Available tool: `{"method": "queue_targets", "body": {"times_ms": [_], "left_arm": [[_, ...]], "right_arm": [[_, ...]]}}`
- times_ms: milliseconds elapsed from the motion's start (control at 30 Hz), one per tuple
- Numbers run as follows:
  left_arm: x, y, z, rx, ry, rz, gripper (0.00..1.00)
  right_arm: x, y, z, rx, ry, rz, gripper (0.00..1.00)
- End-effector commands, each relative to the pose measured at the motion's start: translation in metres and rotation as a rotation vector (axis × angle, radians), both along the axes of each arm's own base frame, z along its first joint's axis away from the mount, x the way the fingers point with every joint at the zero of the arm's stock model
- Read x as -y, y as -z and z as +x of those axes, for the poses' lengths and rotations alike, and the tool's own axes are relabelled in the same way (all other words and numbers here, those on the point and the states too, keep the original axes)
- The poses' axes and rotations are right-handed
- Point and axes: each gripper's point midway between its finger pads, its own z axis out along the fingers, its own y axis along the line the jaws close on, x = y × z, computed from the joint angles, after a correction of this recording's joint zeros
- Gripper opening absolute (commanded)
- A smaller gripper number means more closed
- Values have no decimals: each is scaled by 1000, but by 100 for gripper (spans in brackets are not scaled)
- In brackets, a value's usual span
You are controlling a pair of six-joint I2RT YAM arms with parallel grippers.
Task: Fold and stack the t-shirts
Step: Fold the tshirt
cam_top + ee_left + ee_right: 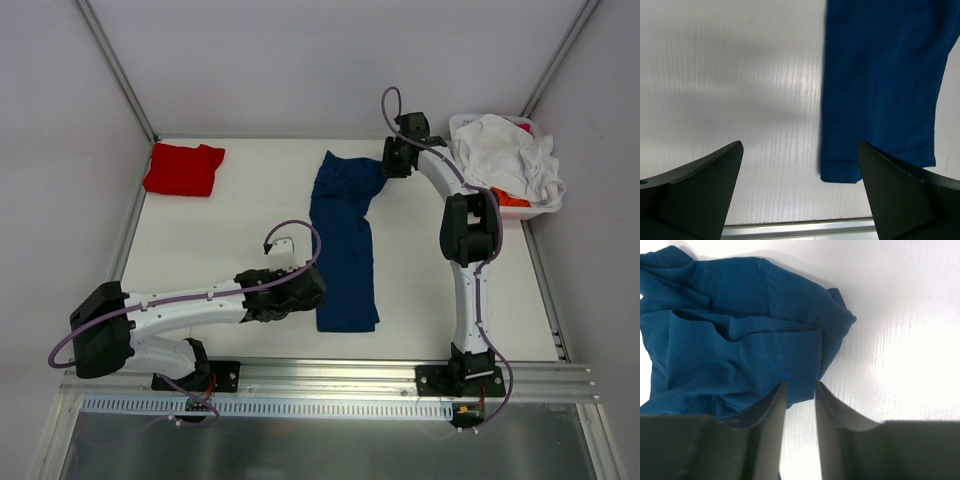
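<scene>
A navy blue t-shirt [345, 250] lies as a long folded strip in the middle of the table, its far end bunched. My left gripper [316, 291] is open and empty, low over the table just left of the strip's near end. In the left wrist view the shirt's hem corner [880, 75] lies by my right finger, with the gripper [800, 145] wide open. My right gripper [392, 160] is at the bunched far right corner. Its fingers [800, 386] stand narrowly apart over the cloth edge [740, 340]. A folded red t-shirt [183, 168] lies at the far left.
A white basket [461, 123] at the far right holds a crumpled white t-shirt [505, 160] and an orange one [512, 200]. A metal rail [330, 378] runs along the near table edge. Walls close the table on the left, far and right sides.
</scene>
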Motion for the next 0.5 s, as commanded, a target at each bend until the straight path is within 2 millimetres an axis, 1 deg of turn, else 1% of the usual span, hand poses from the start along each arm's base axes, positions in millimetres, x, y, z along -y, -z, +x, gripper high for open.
{"method": "queue_targets", "body": {"times_ms": [0,167,467], "left_arm": [[1,-8,4,14,1,-4,99],[-2,-9,3,18,-7,-15,99],[-4,-10,3,22,-11,-19,99]], "right_arm": [[-4,-36,1,71,-11,7,35],[-4,-33,-1,67,-13,8,35],[-7,-21,-1,55,-20,15,36]]}}
